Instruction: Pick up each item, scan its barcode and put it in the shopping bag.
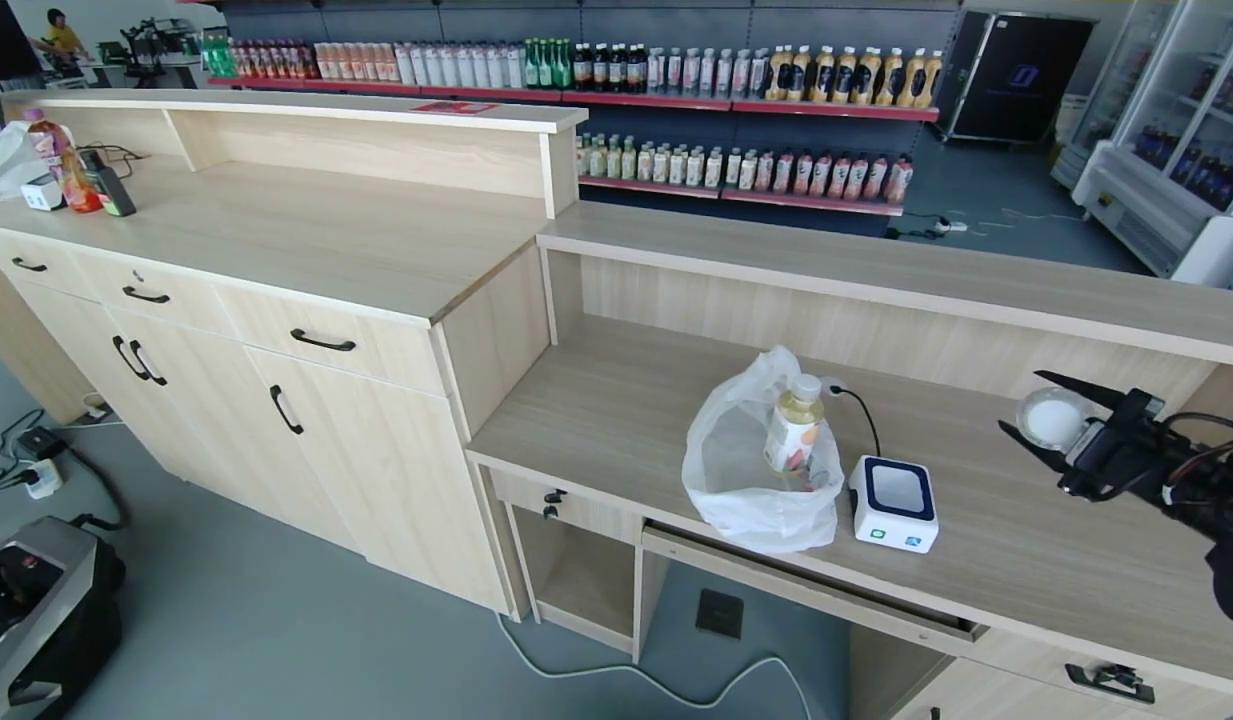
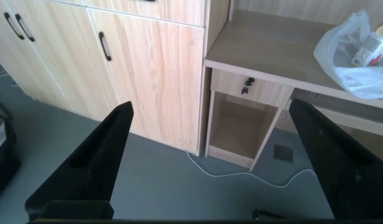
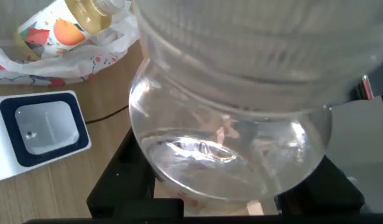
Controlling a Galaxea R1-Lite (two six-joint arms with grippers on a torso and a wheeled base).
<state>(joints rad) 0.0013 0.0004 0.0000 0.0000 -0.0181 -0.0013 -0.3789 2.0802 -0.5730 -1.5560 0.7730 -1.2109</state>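
Here, on the wooden counter (image 1: 616, 420): white shopping bag (image 1: 736, 480) just beside the barcode scanner (image 1: 896, 500), juice bottle (image 1: 794, 430) upright inside the bag. Above the counter, clear bottle (image 1: 1051, 418) clamped in right gripper (image 1: 1021, 400). Left gripper (image 2: 210, 104) spread wide over the floor (image 2: 179, 180).

Clear bottle (image 3: 229, 124) right up against the lens in the right wrist view. Its upper body runs off the frame's edge, so cap and label can't be made out, and it hides most of the right gripper (image 1: 1021, 400) clamped around it. From the head view that bottle is just a small pale round, its shape too small to tell. The scanner (image 3: 39, 134) is clipped at the edge of the right wrist view. Over in the shopping bag (image 1: 746, 480), the juice bottle (image 1: 794, 425) has its base veiled behind crinkled plastic. In the left wrist view the bag is cut off at the frame's edge, and the left gripper (image 2: 210, 107), spread wide, has its fingers (image 2: 92, 162) cut off too.
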